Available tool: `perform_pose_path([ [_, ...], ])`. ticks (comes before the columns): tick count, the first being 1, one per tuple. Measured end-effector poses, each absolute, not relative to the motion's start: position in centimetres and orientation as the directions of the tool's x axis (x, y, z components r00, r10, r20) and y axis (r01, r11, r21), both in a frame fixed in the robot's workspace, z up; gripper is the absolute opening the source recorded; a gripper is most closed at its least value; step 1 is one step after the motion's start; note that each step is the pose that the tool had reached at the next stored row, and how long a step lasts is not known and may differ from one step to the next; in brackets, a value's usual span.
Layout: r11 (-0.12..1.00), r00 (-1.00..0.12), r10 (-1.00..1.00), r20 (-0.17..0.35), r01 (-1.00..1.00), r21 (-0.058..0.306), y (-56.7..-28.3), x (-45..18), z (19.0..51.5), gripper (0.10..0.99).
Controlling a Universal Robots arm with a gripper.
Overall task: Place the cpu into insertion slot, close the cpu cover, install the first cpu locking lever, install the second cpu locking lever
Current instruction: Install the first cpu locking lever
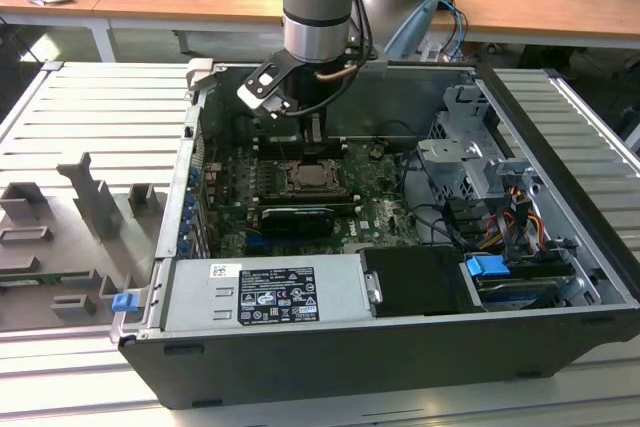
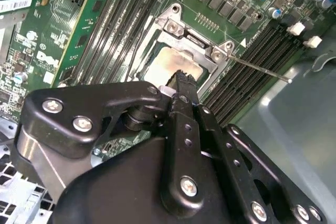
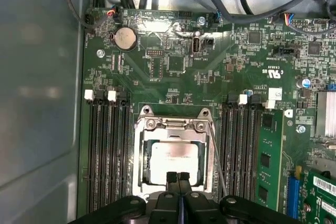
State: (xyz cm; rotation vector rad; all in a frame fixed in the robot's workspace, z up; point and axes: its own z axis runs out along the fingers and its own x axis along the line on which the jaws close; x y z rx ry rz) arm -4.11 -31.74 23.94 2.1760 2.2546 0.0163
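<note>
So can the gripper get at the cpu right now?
Probably yes: the gripper hovers just over the cpu, its pale face bare inside the cpu cover, nothing lying across it.

I saw the cpu (image 3: 173, 153) with a pale silvery-beige face. Around the cpu, the cpu cover (image 3: 173, 124) was silvery and the circuit board (image 3: 173, 61) green. Either side of the cpu, the memory slots (image 3: 107, 150) were black. My hand (image 3: 177, 176) beside the cpu was black with silver screws.
</note>
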Motion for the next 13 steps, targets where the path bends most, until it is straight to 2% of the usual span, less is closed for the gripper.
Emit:
perform_pose_path([
  [10, 0.035, -0.035, 0.999, 0.001, 0.999, 0.013, -31.7, -4.1, 25.4, 0.106],
  [13, 0.035, -0.035, 0.999, -0.002, 0.999, 0.013, -31.7, -4.1, 26.8, 0.106],
])
